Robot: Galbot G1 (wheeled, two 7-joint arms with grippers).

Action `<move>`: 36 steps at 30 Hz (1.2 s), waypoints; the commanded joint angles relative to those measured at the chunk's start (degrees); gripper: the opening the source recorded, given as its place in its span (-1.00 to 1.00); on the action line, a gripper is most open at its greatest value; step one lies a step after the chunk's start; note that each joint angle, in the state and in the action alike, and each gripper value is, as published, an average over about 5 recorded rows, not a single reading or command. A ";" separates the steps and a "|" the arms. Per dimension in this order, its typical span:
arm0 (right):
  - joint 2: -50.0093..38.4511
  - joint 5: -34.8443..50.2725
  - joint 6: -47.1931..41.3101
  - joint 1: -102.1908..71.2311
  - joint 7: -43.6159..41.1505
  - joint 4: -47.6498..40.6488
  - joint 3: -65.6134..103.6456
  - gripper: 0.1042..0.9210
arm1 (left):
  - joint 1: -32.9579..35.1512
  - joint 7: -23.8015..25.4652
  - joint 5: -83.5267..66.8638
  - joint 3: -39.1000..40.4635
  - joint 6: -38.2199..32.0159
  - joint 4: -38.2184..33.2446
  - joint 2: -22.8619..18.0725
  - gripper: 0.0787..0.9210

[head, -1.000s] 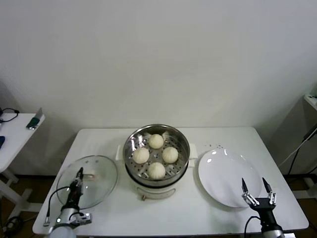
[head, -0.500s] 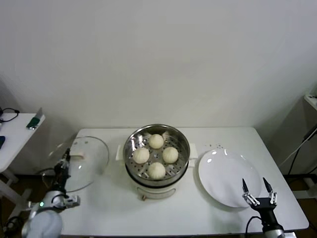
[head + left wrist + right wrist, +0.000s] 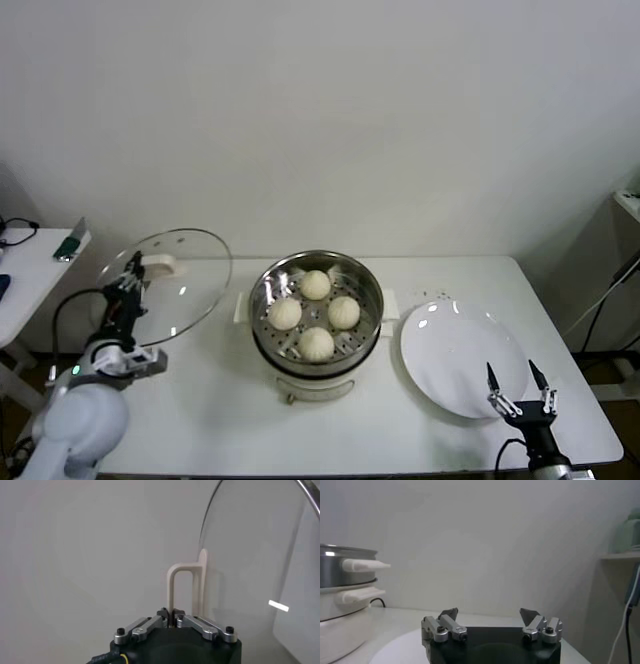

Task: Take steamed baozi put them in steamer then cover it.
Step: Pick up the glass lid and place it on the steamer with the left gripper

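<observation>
Several cream-white baozi sit in the shiny steamer on its white cooker base at the table's middle. The glass cover hangs tilted in the air above the table's left end. My left gripper is shut on its cream handle; in the left wrist view the handle stands between the closed fingertips of that gripper, with the cover's glass beside it. My right gripper stands open and empty at the front right, just in front of the white plate; in the right wrist view the right gripper is wide open.
A side table with small items stands to the left, beyond the main table's edge. Seen from the right wrist, the steamer's handle juts out from the pot. A shelf and cables are at the far right.
The left gripper has lifted the cover off the table's left side, carrying it up and back, and tilted it. The right arm has stayed put.
</observation>
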 commanded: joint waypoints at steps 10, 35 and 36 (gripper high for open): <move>-0.96 -0.39 1.95 0.05 -0.26 -1.79 -0.31 0.76 | -6.58 7.41 5.55 14.40 8.89 -8.01 -4.23 -0.85; -3.49 1.97 3.48 0.78 -0.33 -3.21 -0.70 0.76 | -11.67 10.71 35.51 35.68 8.31 6.90 -33.88 -0.85; -3.49 1.99 3.53 0.77 -0.33 -3.23 -0.70 0.76 | -11.68 10.50 35.88 35.68 8.25 7.33 -34.20 -0.85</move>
